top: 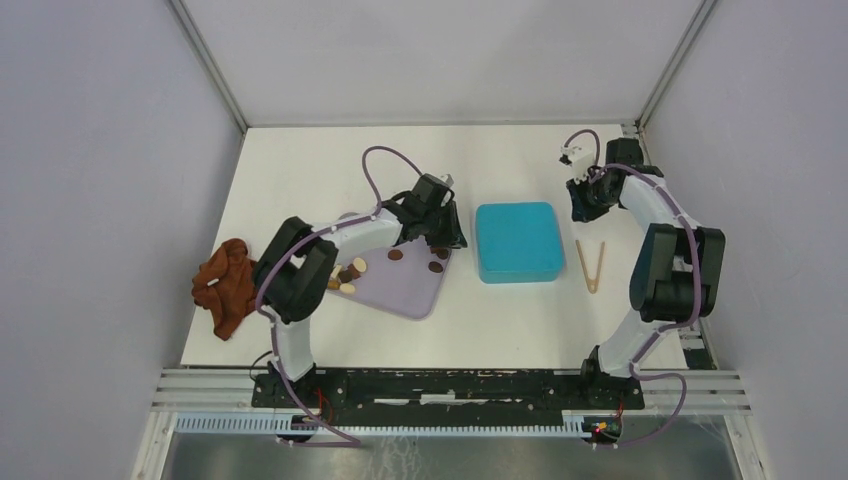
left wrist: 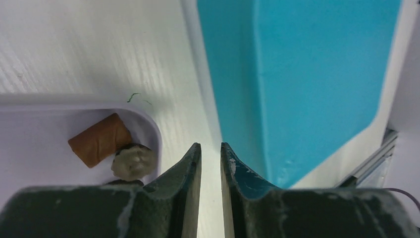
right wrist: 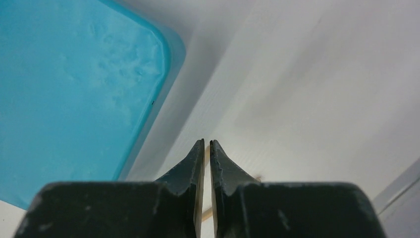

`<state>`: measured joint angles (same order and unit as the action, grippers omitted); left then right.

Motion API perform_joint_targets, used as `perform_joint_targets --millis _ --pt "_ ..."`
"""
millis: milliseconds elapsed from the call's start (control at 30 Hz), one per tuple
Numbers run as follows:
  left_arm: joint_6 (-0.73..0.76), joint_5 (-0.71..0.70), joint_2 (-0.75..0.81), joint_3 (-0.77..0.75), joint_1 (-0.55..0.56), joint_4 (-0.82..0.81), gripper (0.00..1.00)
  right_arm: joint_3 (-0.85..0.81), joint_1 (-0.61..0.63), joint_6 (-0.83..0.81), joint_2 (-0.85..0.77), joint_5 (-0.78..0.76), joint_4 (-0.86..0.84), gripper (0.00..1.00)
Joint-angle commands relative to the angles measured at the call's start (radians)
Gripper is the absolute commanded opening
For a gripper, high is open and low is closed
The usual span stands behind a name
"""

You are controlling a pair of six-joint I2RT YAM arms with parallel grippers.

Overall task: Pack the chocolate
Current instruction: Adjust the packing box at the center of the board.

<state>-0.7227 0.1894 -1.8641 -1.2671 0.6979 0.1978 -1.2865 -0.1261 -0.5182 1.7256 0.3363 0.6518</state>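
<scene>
2 chocolates (left wrist: 99,140) hug the tray (left wrist: 156,130) corner; our left fingers (left wrist: 185,171) hang parted, empty, over desk (left wrist: 173,106) beside the box (left wrist: 307,74); right fingers (right wrist: 193,166) clenched. Only overhead shows cloth (top: 228,285).

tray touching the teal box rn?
Apart. The left wrist view shows a strip of bare table between the tray corner and the box. The top view shows the same gap.

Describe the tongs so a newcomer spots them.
Start at the teal box in the middle. Just to its right lie the tongs: two thin tan sticks forming a V, joined end lowest in the top view. Nothing else nearby is that slender.
</scene>
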Motion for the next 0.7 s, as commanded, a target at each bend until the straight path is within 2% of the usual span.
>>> perform_joint_targets --millis 0,233,367,500,567,667 --pt "0.058 0.064 -0.083 -0.068 0.008 -0.014 0.27 0.000 0.008 0.021 0.045 0.020 -0.014 0.13" --pt "0.011 0.200 -0.176 -0.097 0.076 -0.139 0.27 -0.069 0.044 0.001 0.132 0.187 0.052 0.13" --pt "-0.018 0.226 -0.192 -0.088 0.124 -0.193 0.27 -0.121 0.049 -0.006 0.161 0.267 0.059 0.14" --pt "-0.040 0.210 -0.150 -0.033 0.147 -0.235 0.27 -0.226 0.058 -0.040 0.238 0.345 0.139 0.14" --pt "-0.041 0.163 -0.100 0.009 0.147 -0.210 0.27 -0.258 0.059 -0.038 0.251 0.309 0.146 0.14" --pt "-0.004 0.056 -0.005 0.039 0.141 -0.087 0.27 -0.300 0.050 -0.039 0.219 0.182 0.113 0.16"
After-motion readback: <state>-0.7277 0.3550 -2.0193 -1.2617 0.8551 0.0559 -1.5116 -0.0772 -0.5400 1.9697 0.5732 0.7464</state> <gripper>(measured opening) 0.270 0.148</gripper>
